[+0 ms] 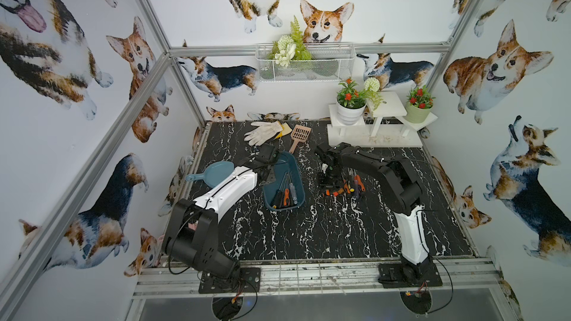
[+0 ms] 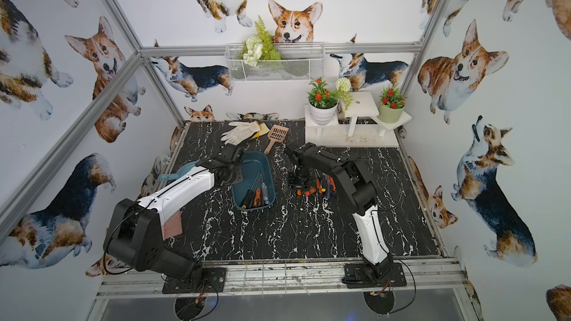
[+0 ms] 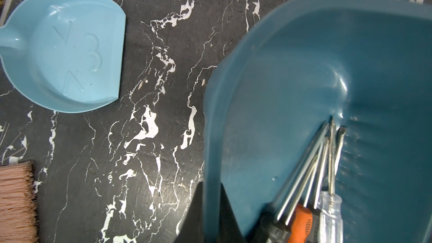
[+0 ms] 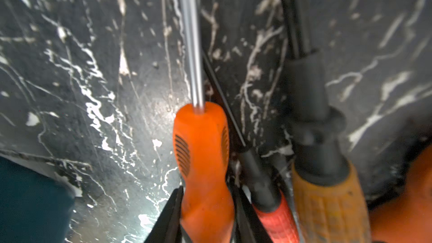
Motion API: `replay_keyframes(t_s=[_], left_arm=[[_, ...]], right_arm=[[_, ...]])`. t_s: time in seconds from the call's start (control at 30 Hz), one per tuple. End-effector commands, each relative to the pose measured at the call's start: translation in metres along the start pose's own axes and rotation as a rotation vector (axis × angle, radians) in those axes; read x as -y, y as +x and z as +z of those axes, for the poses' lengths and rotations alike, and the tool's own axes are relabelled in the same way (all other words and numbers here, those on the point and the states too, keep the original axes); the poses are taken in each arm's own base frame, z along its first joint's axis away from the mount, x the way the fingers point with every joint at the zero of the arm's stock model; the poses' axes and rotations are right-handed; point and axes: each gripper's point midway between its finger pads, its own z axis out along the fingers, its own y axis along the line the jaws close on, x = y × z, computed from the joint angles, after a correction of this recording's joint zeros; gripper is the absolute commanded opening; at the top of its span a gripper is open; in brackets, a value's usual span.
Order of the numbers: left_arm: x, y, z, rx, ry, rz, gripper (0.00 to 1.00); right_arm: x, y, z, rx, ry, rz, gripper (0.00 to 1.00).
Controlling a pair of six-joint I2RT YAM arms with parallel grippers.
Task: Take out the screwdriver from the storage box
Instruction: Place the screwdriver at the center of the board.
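Between the fingers of the right claw (image 4: 207, 206) sits the orange-handled steel screwdriver (image 4: 201, 150), gripped by its handle, outside the dark teal plastic storage box (image 1: 289, 165) and beside loose screwdrivers (image 1: 357, 183) on the black marbled worktop (image 1: 309, 236). Over there, the left claw (image 3: 211, 206) clenches the box's rim; more screwdrivers (image 3: 330, 216) lie inside.

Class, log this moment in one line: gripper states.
left gripper: shut on rim of dark teal plastic storage box | right gripper: shut on orange-handled screwdriver
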Motion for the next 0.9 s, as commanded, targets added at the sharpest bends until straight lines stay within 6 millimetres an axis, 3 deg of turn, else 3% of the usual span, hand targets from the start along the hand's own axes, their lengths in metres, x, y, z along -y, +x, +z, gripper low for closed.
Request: replay_keyframes(t_s=[0.0, 0.27, 0.4, 0.63, 0.87], left_arm=[[0.004, -0.007, -0.001, 0.02, 0.017, -0.017, 0.0], [0.006, -0.007, 0.0, 0.018, 0.024, -0.019, 0.0], [0.008, -0.008, 0.001, 0.016, 0.028, -0.019, 0.0], [0.009, -0.011, 0.0, 0.019, 0.031, -0.02, 0.0], [0.014, -0.015, -0.001, 0.026, 0.046, -0.022, 0.0]], right_arm=[[0.036, -0.013, 0.004, 0.075, 0.152, 0.079, 0.0], [0.05, -0.018, -0.003, 0.079, 0.23, 0.029, 0.0], [0.047, -0.016, -0.001, 0.056, 0.216, 0.003, 0.05], [0.031, -0.014, -0.002, 0.032, 0.154, -0.024, 0.27], [0.016, -0.014, -0.018, 0.072, 0.136, -0.062, 0.41]])
